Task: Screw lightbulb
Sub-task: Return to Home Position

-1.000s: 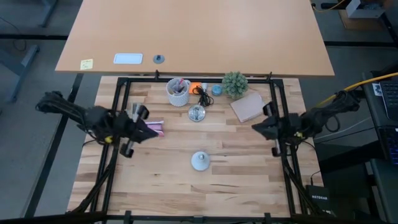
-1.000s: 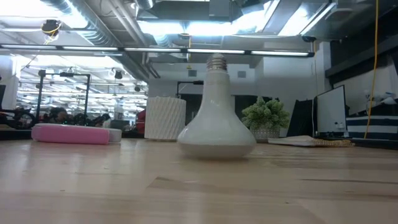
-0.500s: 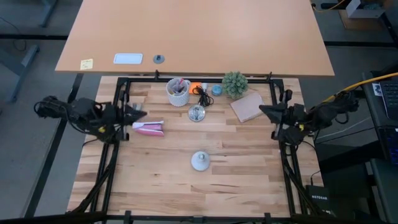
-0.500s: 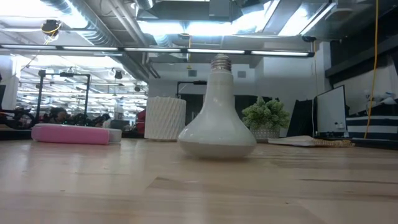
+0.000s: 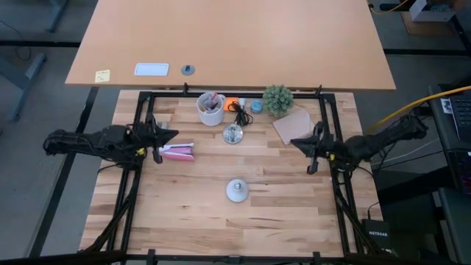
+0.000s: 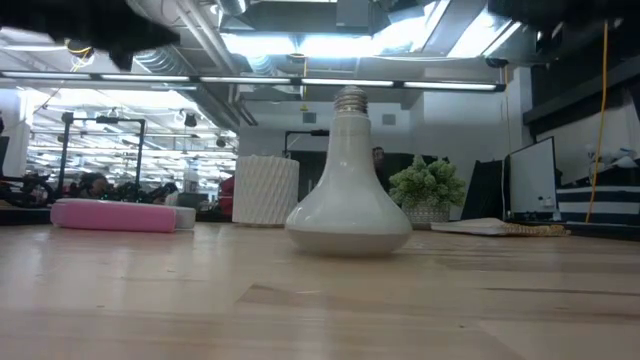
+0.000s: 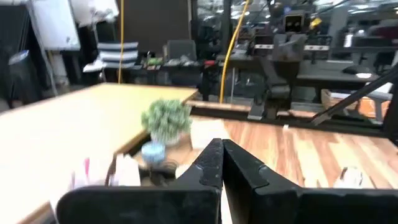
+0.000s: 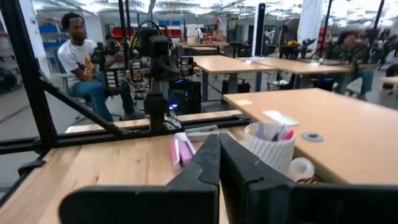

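Left of the small white frosted lightbulb (image 5: pixel 236 191) with the silver-grey screw base, the left gripper (image 5: pixel 174 135) is hovering, lower than half a second ago, its fingers pressed together. The lightbulb is standing dome-down on the light wooden table (image 5: pixel 176 217), screw base pointing up, unmoved and untouched. Right of the lightbulb, the right gripper (image 5: pixel 294 142) is reaching farther inward than before, its fingers likewise together.

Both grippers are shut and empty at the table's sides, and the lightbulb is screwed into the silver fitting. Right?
No. The high view shows the lightbulb standing alone on the table, apart from the silver fitting. The left gripper and right gripper are indeed shut and empty at the sides.
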You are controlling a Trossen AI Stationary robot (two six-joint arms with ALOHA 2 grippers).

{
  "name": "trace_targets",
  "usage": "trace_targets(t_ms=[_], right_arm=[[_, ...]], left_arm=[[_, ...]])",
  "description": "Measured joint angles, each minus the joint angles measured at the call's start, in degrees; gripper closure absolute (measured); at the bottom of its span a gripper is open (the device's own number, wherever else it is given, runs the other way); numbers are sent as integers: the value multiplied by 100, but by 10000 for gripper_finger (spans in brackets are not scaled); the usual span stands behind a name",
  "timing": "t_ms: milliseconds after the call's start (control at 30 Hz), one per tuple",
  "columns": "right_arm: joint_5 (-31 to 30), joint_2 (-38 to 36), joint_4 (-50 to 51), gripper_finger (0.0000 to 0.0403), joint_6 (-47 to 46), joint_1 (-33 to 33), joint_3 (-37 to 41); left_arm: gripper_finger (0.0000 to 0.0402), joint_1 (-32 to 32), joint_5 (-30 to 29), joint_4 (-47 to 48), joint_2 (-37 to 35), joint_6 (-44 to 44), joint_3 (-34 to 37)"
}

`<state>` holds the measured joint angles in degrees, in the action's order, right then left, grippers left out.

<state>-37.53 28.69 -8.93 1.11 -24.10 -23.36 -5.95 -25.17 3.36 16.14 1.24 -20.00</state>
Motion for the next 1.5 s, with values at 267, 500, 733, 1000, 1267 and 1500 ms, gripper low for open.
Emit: trace_targets(t_ms=[267, 500, 733, 1000, 1267, 1500], right_arm=[[974, 57, -1727, 400, -448, 854, 1303], [1311, 59, -2006, 400, -832, 1425, 1876], [1774, 57, -1980, 400, -881, 1676, 2087], [1770, 55, -1570, 400, -1005, 1666, 2265], [1717, 57, -1392, 400, -1006, 1665, 2272], [1721, 57, -1312, 400, -989, 1664, 2276]], left_arm=[[401, 249, 243, -700, -475, -250, 1149], [401, 406, 341, -1294, -715, -370, 1929], [402, 597, 344, -1229, -751, -365, 1940], [402, 644, 343, -1130, -751, -390, 1942], [401, 644, 339, -776, -749, -135, 1942], [402, 644, 339, -690, -738, -232, 1942]])
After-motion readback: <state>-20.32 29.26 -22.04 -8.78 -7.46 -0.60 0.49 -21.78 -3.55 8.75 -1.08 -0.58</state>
